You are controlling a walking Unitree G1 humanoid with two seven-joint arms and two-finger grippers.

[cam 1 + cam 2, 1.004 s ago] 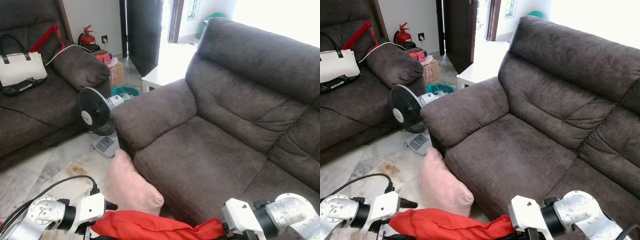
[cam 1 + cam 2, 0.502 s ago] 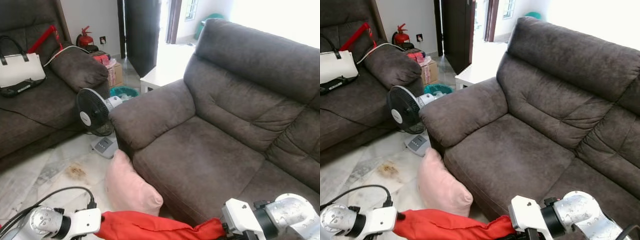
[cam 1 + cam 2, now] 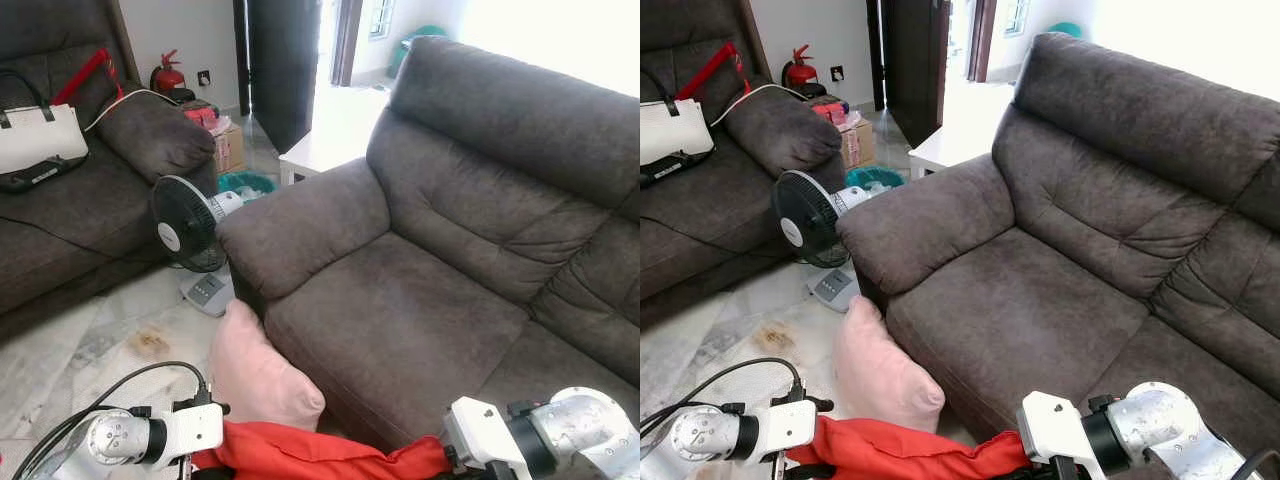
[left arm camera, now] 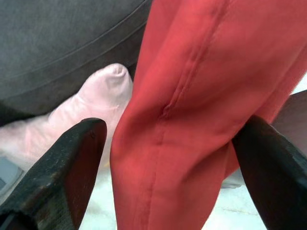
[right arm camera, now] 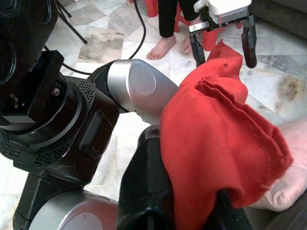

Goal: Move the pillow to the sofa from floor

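Note:
A red pillow [image 3: 320, 452], limp like cloth, hangs low in front of me between both arms. My right gripper [image 5: 192, 201] is shut on one end of it. My left gripper [image 4: 172, 158] is open, its black fingers [image 4: 72, 163] standing on either side of the other end; one finger touches the fabric. A pink pillow [image 3: 255, 375] leans on the floor against the front of the dark grey sofa [image 3: 400, 310], just beyond the red one. The sofa seat is bare.
A black standing fan [image 3: 188, 225] is on the floor by the sofa's armrest. A second sofa [image 3: 60, 220] at left carries a white handbag [image 3: 40, 140]. To my left a person's bare feet [image 5: 163, 48] stand on the tiles. A white low table [image 3: 320, 145] is farther back.
My left gripper has moved down and come in to the red pillow's end, its fingers now around it. The right arm has stayed put, still holding.

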